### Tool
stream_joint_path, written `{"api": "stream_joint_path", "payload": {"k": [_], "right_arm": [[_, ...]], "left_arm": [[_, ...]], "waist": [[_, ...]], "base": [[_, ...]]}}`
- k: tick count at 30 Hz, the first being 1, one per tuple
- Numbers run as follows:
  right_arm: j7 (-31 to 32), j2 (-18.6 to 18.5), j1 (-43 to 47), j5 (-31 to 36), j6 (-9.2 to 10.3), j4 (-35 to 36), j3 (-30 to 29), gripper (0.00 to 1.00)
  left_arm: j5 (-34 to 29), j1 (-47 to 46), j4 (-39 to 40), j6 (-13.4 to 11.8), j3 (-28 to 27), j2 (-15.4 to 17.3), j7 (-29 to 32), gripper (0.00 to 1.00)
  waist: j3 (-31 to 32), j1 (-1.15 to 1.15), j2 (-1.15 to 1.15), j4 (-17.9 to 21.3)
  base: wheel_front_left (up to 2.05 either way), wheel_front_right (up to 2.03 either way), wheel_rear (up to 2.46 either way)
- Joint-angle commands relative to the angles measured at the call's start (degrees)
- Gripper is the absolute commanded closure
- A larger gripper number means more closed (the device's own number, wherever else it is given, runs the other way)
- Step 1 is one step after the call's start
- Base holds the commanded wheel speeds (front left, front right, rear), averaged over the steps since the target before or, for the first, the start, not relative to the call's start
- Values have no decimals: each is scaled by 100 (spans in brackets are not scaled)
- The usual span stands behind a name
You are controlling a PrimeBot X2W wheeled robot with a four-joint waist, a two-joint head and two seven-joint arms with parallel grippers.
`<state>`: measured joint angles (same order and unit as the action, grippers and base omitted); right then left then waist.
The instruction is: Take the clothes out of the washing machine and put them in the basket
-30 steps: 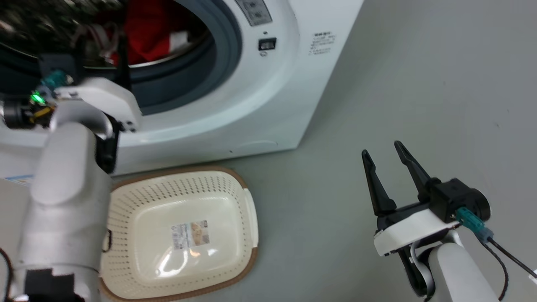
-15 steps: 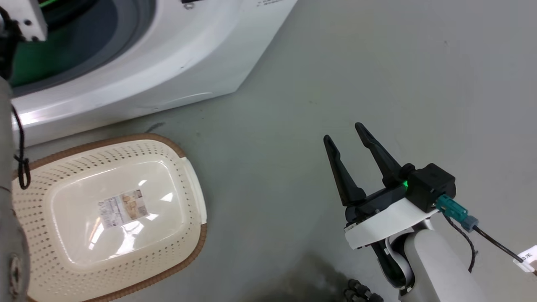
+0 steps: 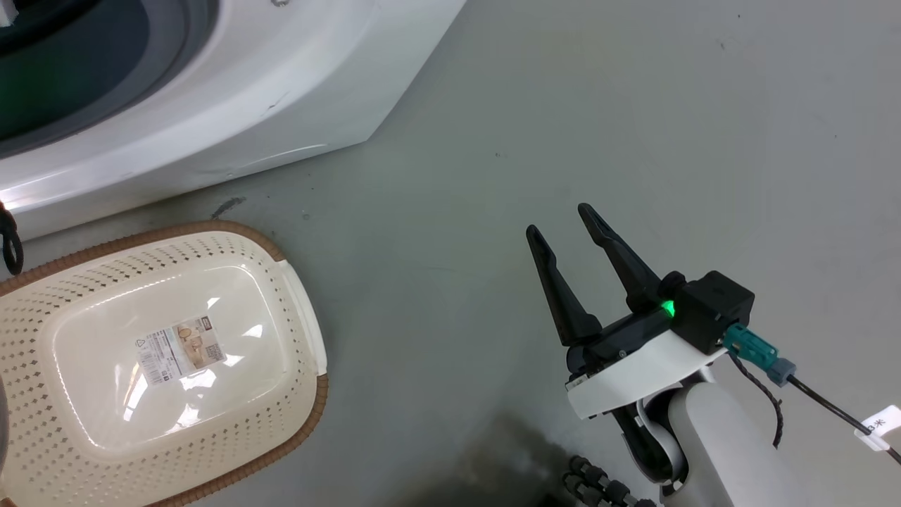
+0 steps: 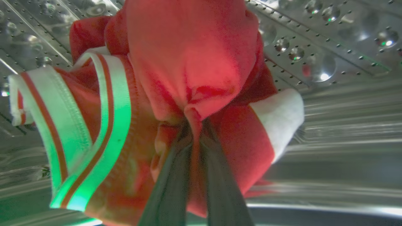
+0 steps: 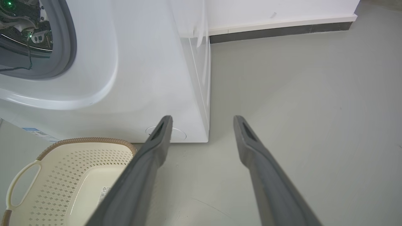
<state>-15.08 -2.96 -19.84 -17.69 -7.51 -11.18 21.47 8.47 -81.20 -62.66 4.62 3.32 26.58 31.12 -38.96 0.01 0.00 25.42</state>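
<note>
Left jaws are clamped together on a pinched fold of the clothes [image 4: 188, 53], their two dark fingers [image 4: 169, 185] meeting at the tips with red fabric squeezed between them. Directly beyond the tips bulges a plain red garment. To one side of the fingers hangs a red piece with white stripes [image 4: 110, 103], tinted green by a light, and on the other side a white cuff [image 4: 279, 116] sticks out. Around the bundle on every side is the perforated steel drum [image 4: 314, 47] of the washing machine [image 3: 281, 91], so the clothes are inside the machine.

Right jaws stand apart with nothing between them, held above the bare grey floor [image 3: 633, 105]. A green light [image 3: 667, 308] glows at their base, next to the black wrist block. In the right wrist view, the machine's white front rises ahead of the tips and to their left, with its grey-ringed porthole [image 5: 70, 40] farther left. Left of these jaws and well apart from them, the cream basket [image 3: 310, 338] sits on the floor just in front of the machine. Its brown rim faces up and a paper label [image 3: 181, 348] lies flat on its bottom.
</note>
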Motion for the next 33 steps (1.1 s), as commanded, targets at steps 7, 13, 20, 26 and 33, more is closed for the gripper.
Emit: {"api": "stream_joint_path", "payload": {"k": [7, 13, 20, 26, 33], "right_arm": [[-13, 12, -16, 205, 4, -217, -161, 0], [-13, 10, 150, 407, 4, -375, -443, 0], [-13, 8, 508, 807, 4, -666, -663, 0], [19, 9, 809, 906, 4, -818, -839, 0], [145, 9, 1093, 953, 4, -781, -1067, 0]], "left_arm": [[154, 995, 619, -36, 8, -310, -1682, 100], [81, 1794, 866, -128, 195, -658, -3014, 100], [308, 2997, 1026, -212, 170, -1199, -4479, 100], [537, 3723, 1645, -171, -24, -1391, -4635, 100], [511, 4526, 3034, -189, -168, -1543, -4637, 100]], "waist": [[630, -1, 0, -333], [1221, -1, 0, -707], [2261, -1, 0, -1229], [2840, -1, 0, -1469], [3266, -1, 0, -1671]], "base": [[0, 0, 0], [0, 0, 0], [0, 0, 0], [0, 0, 0], [0, 0, 0]]}}
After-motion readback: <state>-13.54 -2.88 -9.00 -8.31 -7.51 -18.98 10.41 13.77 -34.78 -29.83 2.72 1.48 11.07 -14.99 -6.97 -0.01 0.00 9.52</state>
